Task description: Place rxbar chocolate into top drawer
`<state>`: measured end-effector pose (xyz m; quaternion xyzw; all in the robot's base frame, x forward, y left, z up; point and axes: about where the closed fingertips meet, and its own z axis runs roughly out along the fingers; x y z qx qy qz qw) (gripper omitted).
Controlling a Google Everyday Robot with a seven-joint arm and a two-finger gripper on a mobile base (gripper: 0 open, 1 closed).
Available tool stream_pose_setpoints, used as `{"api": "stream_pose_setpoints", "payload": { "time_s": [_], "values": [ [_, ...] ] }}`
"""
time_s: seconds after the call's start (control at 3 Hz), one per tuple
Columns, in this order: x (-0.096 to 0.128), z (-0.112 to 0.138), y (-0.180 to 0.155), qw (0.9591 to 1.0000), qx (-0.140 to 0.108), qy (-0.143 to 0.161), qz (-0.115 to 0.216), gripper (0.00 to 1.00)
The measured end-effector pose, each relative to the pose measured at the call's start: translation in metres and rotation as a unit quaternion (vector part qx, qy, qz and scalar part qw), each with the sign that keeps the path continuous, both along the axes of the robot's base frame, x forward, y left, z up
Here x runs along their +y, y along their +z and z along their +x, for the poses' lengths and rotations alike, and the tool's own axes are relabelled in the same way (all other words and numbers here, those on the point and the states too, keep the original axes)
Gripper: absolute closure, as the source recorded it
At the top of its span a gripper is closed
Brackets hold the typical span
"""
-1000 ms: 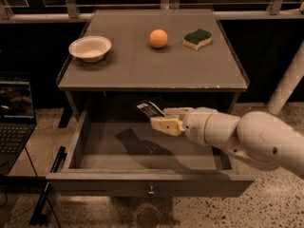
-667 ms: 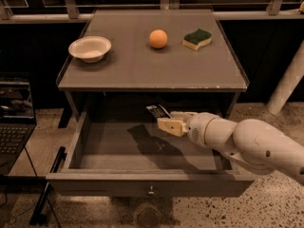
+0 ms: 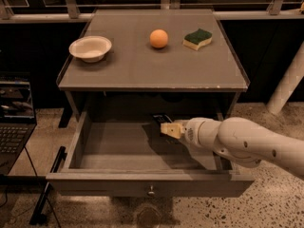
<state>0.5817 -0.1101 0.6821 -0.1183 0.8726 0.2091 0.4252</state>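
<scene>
Lower first, then release inside.
Your two-finger gripper (image 3: 167, 128) pinches the small flat black rxbar chocolate (image 3: 160, 118) above the open wide grey-brown top drawer (image 3: 109, 186), back right; go near its floor before letting go.

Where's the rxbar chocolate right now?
In the camera view, the rxbar chocolate is pinched in the fingers of the gripper. It is over the open top drawer, toward the back and right of centre, just below the front edge of the table.
</scene>
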Motion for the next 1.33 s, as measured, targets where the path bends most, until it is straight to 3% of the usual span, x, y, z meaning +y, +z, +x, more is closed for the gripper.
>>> {"api": "stream_pose_setpoints", "payload": {
  "time_s": [0.33,1.33],
  "values": [
    [-0.009,0.0039,-0.0227,0.9993,0.034,-0.015,-0.006,1.0],
    [-0.012,0.0063,-0.0248,0.9992,0.036,-0.017,-0.009,0.36]
  ]
}}
